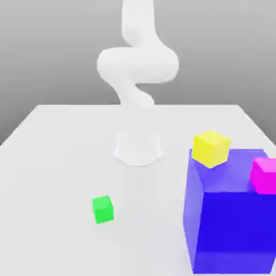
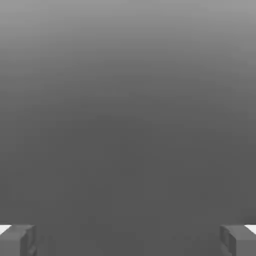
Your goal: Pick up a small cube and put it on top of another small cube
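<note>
Nothing is grasped yet: the gripper (image 2: 128,240) hangs spread and empty, so the next move is likely a reach for 1 small cube (the green cube (image 1: 102,209) sits in front of the arm's base).

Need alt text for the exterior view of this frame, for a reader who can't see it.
A white robot arm rises from its base at the middle of a white table. A small green cube sits alone in front of it, and at the exterior view's right a large dark-blue cube carries a yellow cube and a magenta cube.

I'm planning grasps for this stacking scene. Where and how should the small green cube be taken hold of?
Grip the green cube across two opposite upright faces, coming straight down from above. It sits flat on the table with free space all round it, and the pincer is wide open.
</note>
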